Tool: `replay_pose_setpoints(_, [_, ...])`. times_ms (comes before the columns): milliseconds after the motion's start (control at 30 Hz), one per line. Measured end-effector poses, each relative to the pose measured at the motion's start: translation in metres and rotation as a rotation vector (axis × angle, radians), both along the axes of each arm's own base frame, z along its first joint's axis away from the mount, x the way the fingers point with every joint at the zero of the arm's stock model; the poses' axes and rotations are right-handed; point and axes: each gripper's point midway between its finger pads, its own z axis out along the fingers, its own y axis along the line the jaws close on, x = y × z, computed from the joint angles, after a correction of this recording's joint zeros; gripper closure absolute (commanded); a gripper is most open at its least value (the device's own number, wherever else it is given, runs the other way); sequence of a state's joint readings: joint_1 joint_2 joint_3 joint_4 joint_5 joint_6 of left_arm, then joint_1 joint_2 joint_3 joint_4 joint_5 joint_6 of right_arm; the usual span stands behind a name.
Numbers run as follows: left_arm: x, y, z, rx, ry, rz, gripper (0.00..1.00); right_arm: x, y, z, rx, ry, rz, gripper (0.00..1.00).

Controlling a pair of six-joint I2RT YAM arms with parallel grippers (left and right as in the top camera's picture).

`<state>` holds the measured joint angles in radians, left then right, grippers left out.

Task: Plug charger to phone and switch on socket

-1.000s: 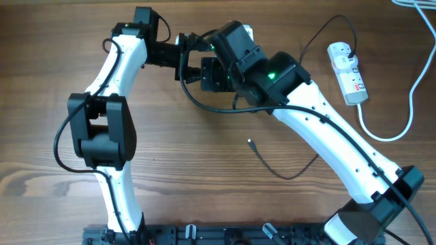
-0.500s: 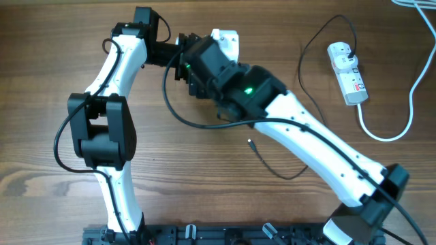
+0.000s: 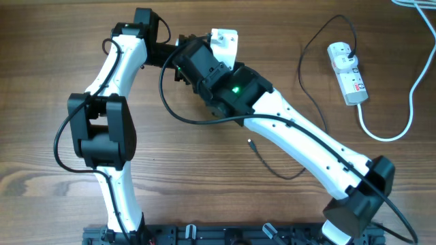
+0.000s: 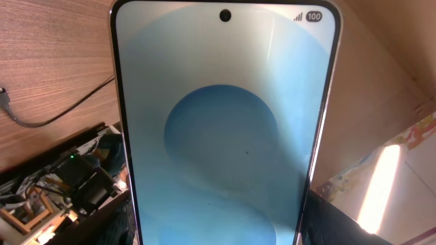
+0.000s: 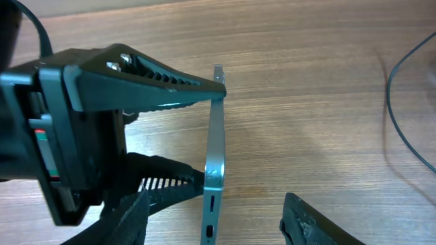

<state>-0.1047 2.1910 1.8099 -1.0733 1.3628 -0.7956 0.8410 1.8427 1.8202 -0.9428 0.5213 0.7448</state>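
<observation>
While your left gripper [image 5: 214, 136] pinches the slim pale-blue-screened phone [image 4: 225, 136] at upper centre, send the spread, empty right gripper [image 5: 216, 207] for the same phone, grasping its free end.

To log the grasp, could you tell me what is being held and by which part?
The left gripper clamps the phone, fingers on its long side edges; the right gripper is open, holding nothing.
</observation>
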Motion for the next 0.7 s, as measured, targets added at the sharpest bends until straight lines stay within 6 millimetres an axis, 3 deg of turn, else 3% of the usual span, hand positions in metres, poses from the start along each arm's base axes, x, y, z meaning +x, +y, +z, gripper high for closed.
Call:
replay_pose_setpoints(267, [0.000,0.000,0.001,-0.003,0.000,0.000,0.33,0.003,0.003,-0.002,0.003,-0.007,-0.002,0.39])
replay_pose_setpoints(433, [0.000,0.000,0.001,-0.007,0.000,-0.001,0.32,0.007,0.003,0.001,0.009,-0.030,-0.014,0.48])
replay_pose_setpoints(700, [0.000,0.000,0.001,-0.007,0.000,-0.001,0.33,0.011,0.003,-0.003,0.006,-0.036,-0.039,0.43])
